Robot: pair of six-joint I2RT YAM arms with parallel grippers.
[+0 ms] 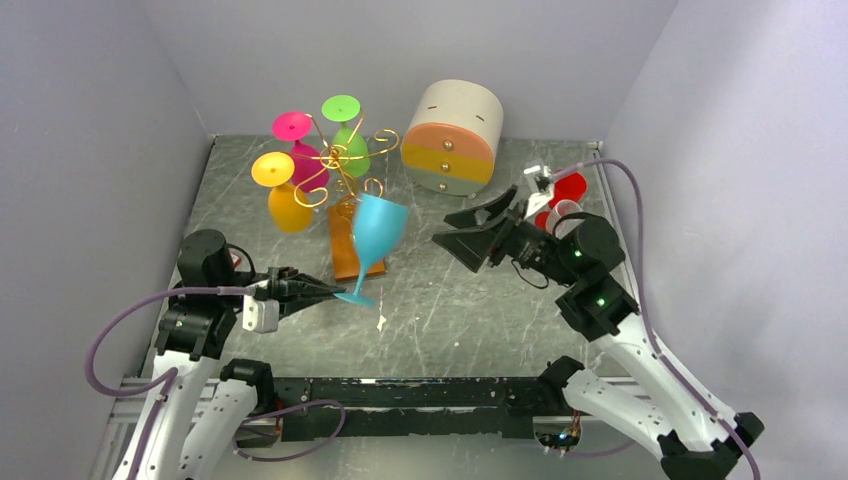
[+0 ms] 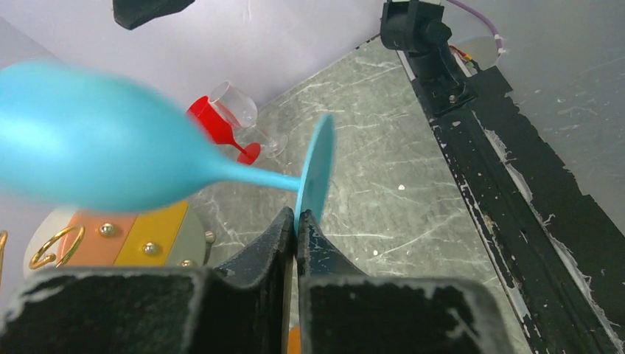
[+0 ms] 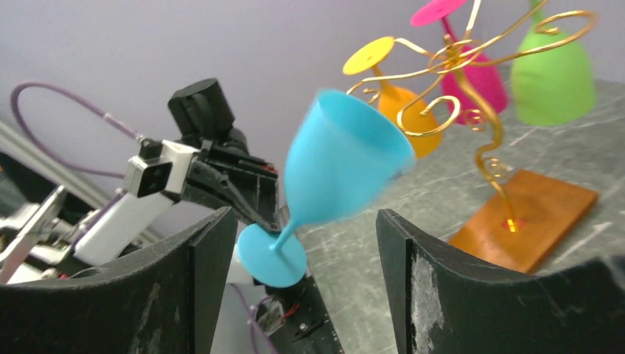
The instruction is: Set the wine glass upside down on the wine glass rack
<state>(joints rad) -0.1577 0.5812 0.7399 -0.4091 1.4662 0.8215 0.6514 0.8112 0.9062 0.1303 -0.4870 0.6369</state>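
A light blue wine glass (image 1: 377,231) hangs tilted above the table, bowl up and toward the rack. My left gripper (image 1: 335,292) is shut on the rim of its round foot (image 2: 315,171), the fingers pinching the disc edge-on. The bowl (image 2: 88,147) fills the left of the left wrist view. My right gripper (image 1: 462,228) stands open to the right of the glass, apart from it; between its fingers (image 3: 214,254) the glass (image 3: 340,158) shows farther off. The wine glass rack (image 1: 342,160), gold wire on a brown wooden base (image 1: 352,252), holds pink, green and orange glasses upside down.
A round cream drawer box (image 1: 455,138) with orange and yellow fronts lies at the back. A red glass (image 1: 570,187) and a clear glass (image 2: 234,105) lie at the right behind my right arm. Grey walls close in the table on three sides.
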